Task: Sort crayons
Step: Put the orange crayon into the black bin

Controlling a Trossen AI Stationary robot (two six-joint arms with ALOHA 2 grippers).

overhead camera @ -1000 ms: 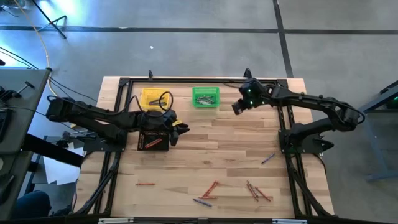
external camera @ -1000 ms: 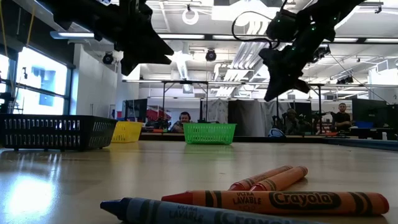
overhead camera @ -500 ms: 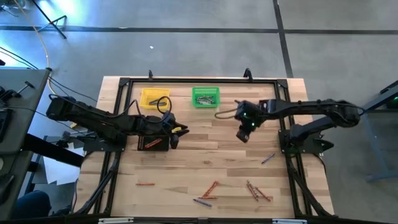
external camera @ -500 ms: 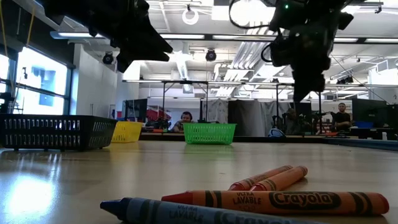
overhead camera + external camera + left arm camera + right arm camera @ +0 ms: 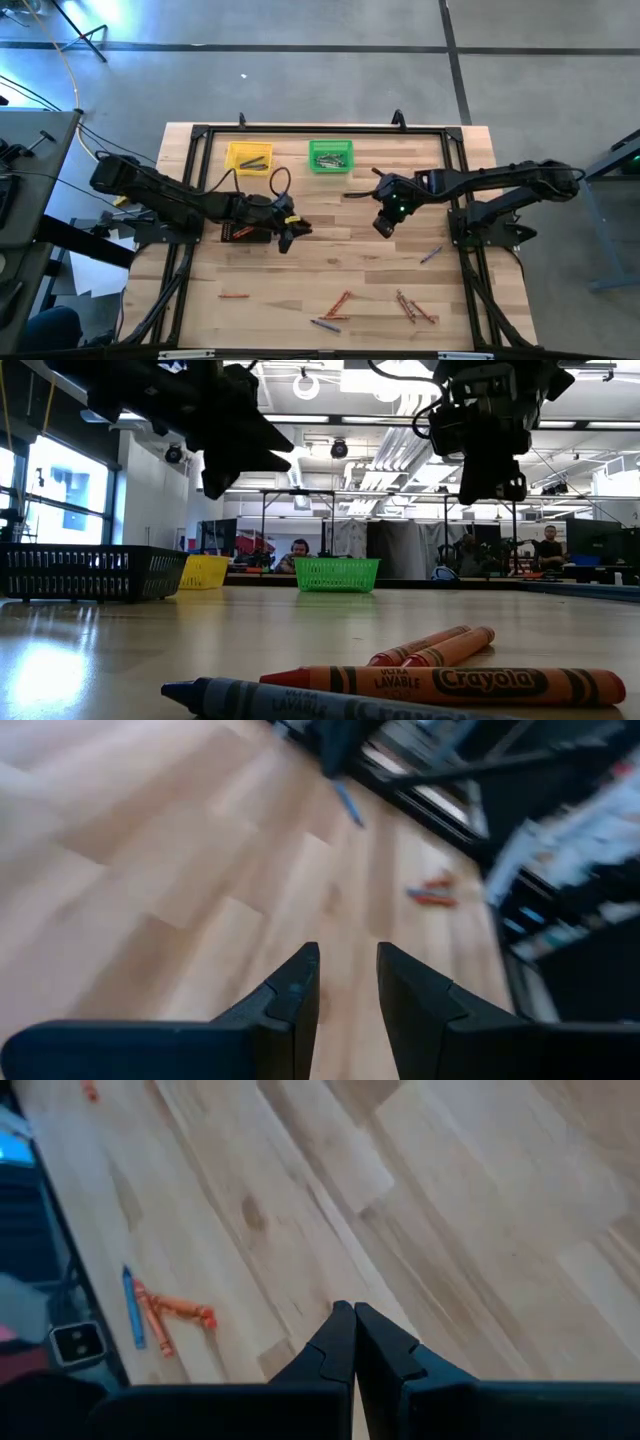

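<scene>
Both arms have swung toward mid-surface (image 5: 330, 250), the left pincer (image 5: 296, 232) slightly parted and empty, the right pincer (image 5: 381, 228) closed tight on nothing, while the crayons (image 5: 372, 303) lie scattered along the near edge.

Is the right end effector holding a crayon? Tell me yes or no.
No: in the right wrist view the right end effector has its fingers pressed together with nothing between them, above bare table.
</scene>
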